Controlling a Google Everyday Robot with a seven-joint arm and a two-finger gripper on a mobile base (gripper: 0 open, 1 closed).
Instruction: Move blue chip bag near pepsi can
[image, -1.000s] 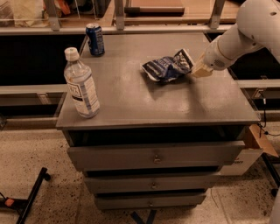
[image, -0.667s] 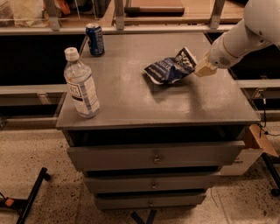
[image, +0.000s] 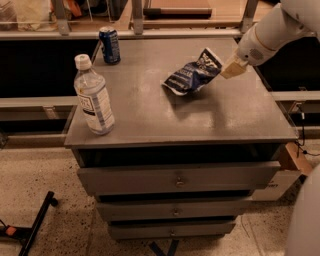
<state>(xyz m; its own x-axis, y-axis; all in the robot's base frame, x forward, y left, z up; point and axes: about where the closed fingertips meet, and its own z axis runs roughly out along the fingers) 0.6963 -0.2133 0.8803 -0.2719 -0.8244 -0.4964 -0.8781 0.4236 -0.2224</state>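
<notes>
The blue chip bag (image: 192, 74), crumpled dark navy foil with white lettering, is at the right middle of the grey cabinet top (image: 165, 117). Its right end is tilted up and its left end rests near the surface, with a shadow under it. My gripper (image: 227, 69), on the white arm coming in from the upper right, is shut on the bag's right end. The pepsi can (image: 109, 45), dark blue with a silver rim, stands upright at the far left corner, well apart from the bag.
A clear plastic water bottle (image: 94, 97) with a white cap stands near the front left edge. The cabinet has drawers (image: 177, 179) below. A shelf rail (image: 150, 22) runs behind the top. A cardboard box (image: 295, 160) sits low at the right.
The bag's right end has risen slightly with my gripper, and the bag has shifted a little up and away. The can and the bottle have not moved.
</notes>
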